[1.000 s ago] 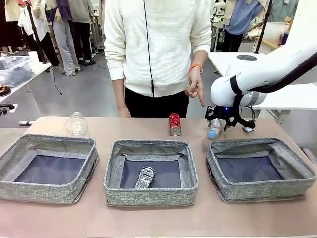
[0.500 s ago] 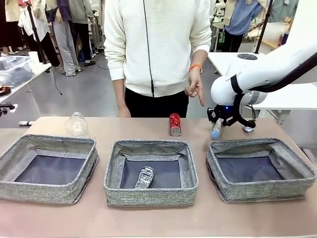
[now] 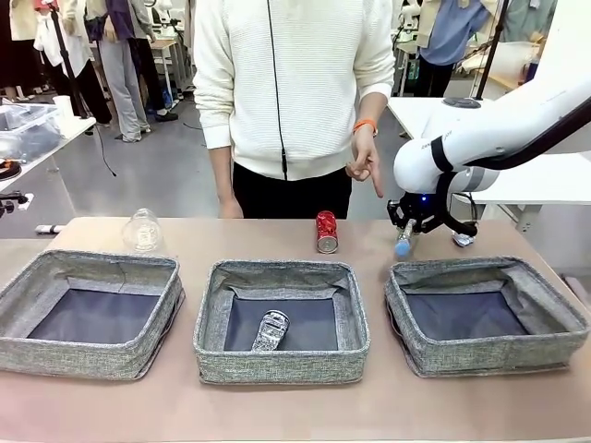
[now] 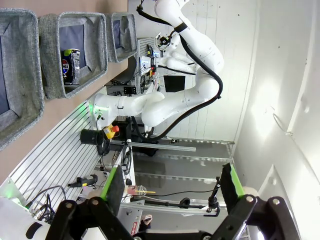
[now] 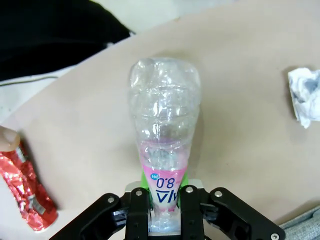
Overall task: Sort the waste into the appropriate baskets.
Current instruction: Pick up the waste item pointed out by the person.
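While the right hand [image 3: 409, 227] hangs just behind the far left corner of the right basket [image 3: 487, 358], we see it clamped on the bottle [image 5: 164, 120] at its label, with the blue cap lowest in the front view. The paper ball [image 3: 463, 240] lies on the worktop [image 3: 277, 406] near it. The red can [image 3: 326, 231] sits behind the middle basket [image 3: 282, 365] — below the person's hand [image 3: 363, 166] — and that basket holds the crushed can [image 3: 270, 330]. The container [image 3: 142, 231] sits behind the left basket [image 3: 83, 356]. Our left hand [image 4: 172, 182] has its jaws wide apart, holding nothing.
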Tool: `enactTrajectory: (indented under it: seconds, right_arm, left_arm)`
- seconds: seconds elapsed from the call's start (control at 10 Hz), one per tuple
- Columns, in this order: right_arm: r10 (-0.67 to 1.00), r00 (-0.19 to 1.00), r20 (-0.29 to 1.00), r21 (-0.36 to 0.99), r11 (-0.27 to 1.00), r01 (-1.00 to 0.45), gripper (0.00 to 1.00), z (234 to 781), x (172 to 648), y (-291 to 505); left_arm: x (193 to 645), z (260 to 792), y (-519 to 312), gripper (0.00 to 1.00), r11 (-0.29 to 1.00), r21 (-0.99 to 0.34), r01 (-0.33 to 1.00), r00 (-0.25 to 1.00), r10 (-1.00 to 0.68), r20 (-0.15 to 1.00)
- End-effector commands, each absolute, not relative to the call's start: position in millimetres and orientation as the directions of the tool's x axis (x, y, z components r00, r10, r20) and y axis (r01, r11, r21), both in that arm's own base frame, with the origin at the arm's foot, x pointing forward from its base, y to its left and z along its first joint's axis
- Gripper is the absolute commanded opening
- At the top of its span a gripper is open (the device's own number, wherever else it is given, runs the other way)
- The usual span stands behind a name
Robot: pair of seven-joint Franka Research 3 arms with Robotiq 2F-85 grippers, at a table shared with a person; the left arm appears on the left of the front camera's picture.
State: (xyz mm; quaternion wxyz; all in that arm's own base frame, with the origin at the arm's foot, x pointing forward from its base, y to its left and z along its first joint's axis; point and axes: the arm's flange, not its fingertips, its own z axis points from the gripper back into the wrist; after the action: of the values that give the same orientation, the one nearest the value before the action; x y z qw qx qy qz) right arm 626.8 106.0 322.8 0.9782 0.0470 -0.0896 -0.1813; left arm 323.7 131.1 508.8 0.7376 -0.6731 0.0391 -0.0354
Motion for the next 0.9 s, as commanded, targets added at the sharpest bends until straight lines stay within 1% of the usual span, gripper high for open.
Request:
enactTrajectory:
  seconds: [0.0, 0.1, 0.2, 0.3, 0.4, 0.5, 0.6, 0.7, 0.8]
  right_arm:
    - [-0.362, 0.917, 0.165, 0.108, 0.931, 0.348, 0.00, 332, 620, 109]
    - [-0.354, 0.916, 0.189, 0.107, 0.935, 0.339, 0.00, 355, 606, 109]
    - [-0.331, 0.924, 0.189, 0.122, 0.942, 0.312, 0.00, 396, 578, 110]
    - [-0.324, 0.940, 0.106, 0.096, 0.944, 0.314, 0.00, 448, 531, 110]
    - [-0.286, 0.949, 0.133, 0.062, 0.958, 0.280, 0.00, 489, 482, 117]
    - [-0.198, 0.958, 0.208, 0.048, 0.980, 0.192, 0.00, 514, 437, 131]
    - [-0.102, 0.950, 0.296, 0.039, 0.995, 0.095, 0.00, 524, 405, 146]
    - [0.014, 0.943, 0.331, 0.027, 0.999, -0.024, 0.00, 521, 386, 162]
    - [0.092, 0.953, 0.287, 0.033, 0.994, -0.106, 0.00, 513, 394, 166]
  left_arm:
    - [324, 511, 130, 1.00, 0.084, -0.996, 0.011, 0.995, -0.098, 0.002]
    - [324, 511, 130, 1.00, 0.084, -0.996, 0.011, 0.995, -0.098, 0.002]
    - [324, 511, 130, 1.00, 0.084, -0.996, 0.011, 0.995, -0.098, 0.002]
    - [324, 511, 130, 1.00, 0.084, -0.996, 0.011, 0.995, -0.098, 0.002]
    - [324, 511, 130, 1.00, 0.084, -0.996, 0.011, 0.995, -0.098, 0.002]
    - [324, 511, 130, 1.00, 0.084, -0.996, 0.011, 0.995, -0.098, 0.002]
    - [324, 511, 130, 1.00, 0.084, -0.996, 0.011, 0.995, -0.098, 0.002]
    - [324, 511, 130, 1.00, 0.084, -0.996, 0.011, 0.995, -0.098, 0.002]
    - [324, 511, 130, 1.00, 0.084, -0.996, 0.011, 0.995, -0.098, 0.002]
